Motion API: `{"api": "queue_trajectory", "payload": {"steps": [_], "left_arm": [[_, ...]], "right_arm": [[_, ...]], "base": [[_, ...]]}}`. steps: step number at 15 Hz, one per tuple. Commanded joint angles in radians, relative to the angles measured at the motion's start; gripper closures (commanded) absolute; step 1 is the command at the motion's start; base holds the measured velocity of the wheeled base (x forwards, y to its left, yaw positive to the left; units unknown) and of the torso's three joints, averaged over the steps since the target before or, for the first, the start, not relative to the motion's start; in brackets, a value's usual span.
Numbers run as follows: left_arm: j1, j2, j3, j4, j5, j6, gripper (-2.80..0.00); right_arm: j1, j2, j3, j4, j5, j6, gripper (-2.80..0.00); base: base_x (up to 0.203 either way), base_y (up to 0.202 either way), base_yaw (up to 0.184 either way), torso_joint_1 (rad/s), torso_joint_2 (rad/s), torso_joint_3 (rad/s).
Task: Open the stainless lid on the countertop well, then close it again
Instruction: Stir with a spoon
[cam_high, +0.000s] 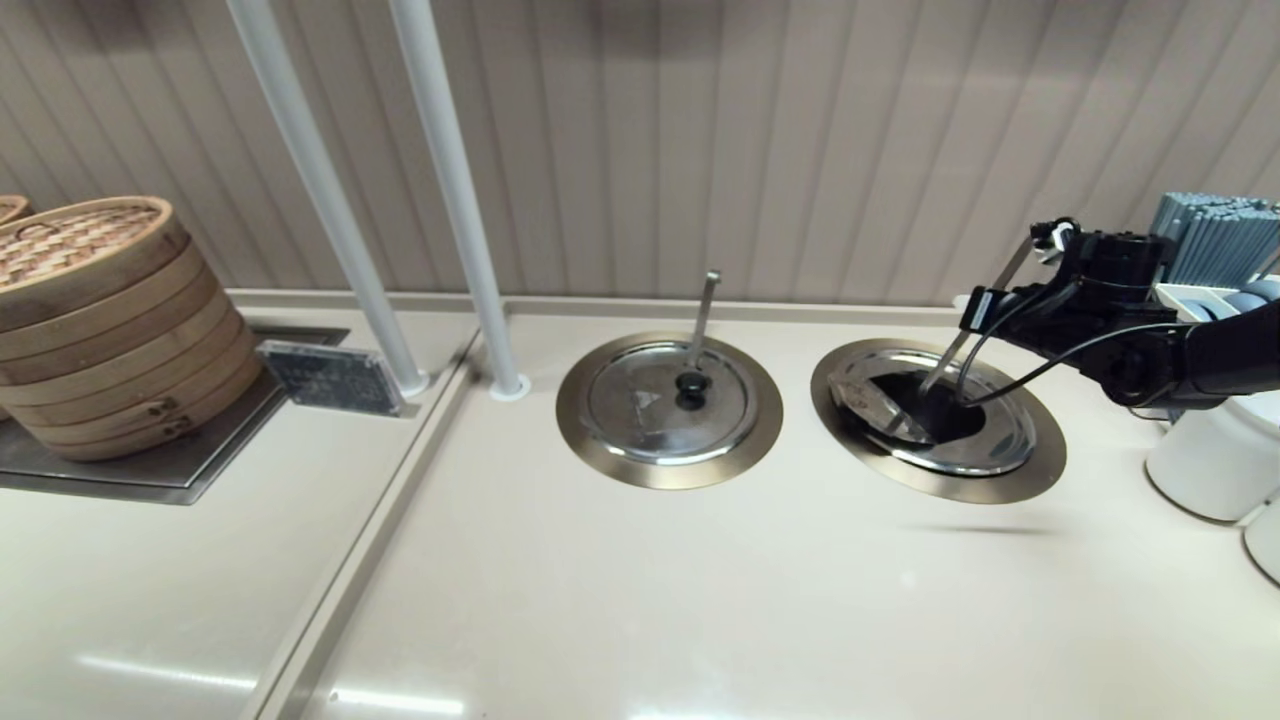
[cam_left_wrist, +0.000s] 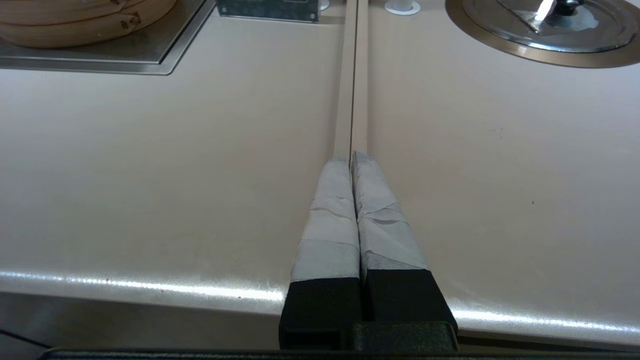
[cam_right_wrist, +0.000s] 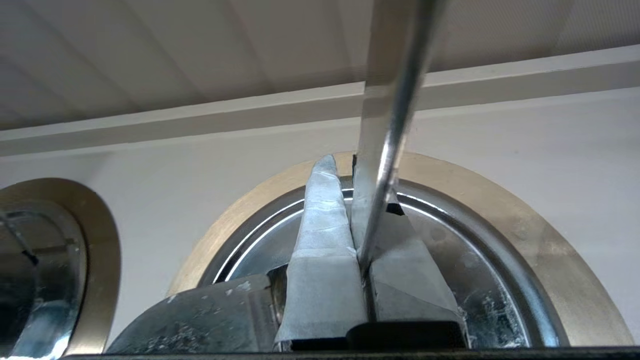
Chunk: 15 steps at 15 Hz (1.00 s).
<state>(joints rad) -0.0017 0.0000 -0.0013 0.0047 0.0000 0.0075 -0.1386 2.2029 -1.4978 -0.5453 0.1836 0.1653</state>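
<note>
The stainless lid (cam_high: 868, 395) is seen tilted (well (cam_high: 940, 418) partly uncovered); the right gripper (cam_right_wrist: 357, 220) is pressed around the ladle handle (cam_right_wrist: 385, 150); closing remains.

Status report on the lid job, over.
Right gripper shut on the ladle handle, over the right well. Lid tilted, well partly open. Left gripper shut, parked. Slanted utensil handle between the fingers.

A glossy cream countertop (cam_high: 640, 600) runs wide, split by a recessed seam (cam_high: 370, 540) at left. Behind it stands a beige wall of vertical grooved panels (cam_high: 800, 140). Two slanted white round poles (cam_high: 450, 190) rise from the far counter, and ceiling light glares along the near edge
</note>
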Motion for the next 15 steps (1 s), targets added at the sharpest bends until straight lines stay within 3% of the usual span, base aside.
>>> {"api": "queue_trajectory", "payload": {"steps": [1, 6, 8, 9, 12, 15], "left_arm": [[0.000, 0.000, 0.000, 0.000, 0.000, 0.000, 0.00], [0.000, 0.000, 0.000, 0.000, 0.000, 0.000, 0.00], [0.000, 0.000, 0.000, 0.000, 0.000, 0.000, 0.00], [0.000, 0.000, 0.001, 0.000, 0.000, 0.000, 0.00], [0.000, 0.000, 0.000, 0.000, 0.000, 0.000, 0.00], [0.000, 0.000, 0.000, 0.000, 0.000, 0.000, 0.00]], "right_arm": [[0.022, -0.069, 0.043, -0.003, 0.004, -0.004, 0.00], [0.016, -0.112, 0.121, 0.086, 0.011, -0.222, 0.00], [-0.027, -0.095, 0.119, 0.149, 0.002, -0.353, 0.00], [-0.034, -0.077, 0.111, 0.156, -0.017, -0.363, 0.00], [-0.032, -0.010, 0.055, 0.087, -0.099, -0.336, 0.00], [0.024, -0.001, 0.024, 0.039, -0.099, -0.117, 0.00]], "base": [[0.000, 0.000, 0.000, 0.000, 0.00, 0.000], [0.000, 0.000, 0.000, 0.000, 0.00, 0.000], [0.000, 0.000, 0.000, 0.000, 0.00, 0.000], [0.000, 0.000, 0.000, 0.000, 0.00, 0.000], [0.000, 0.000, 0.000, 0.000, 0.00, 0.000], [0.000, 0.000, 0.000, 0.000, 0.00, 0.000]]}}
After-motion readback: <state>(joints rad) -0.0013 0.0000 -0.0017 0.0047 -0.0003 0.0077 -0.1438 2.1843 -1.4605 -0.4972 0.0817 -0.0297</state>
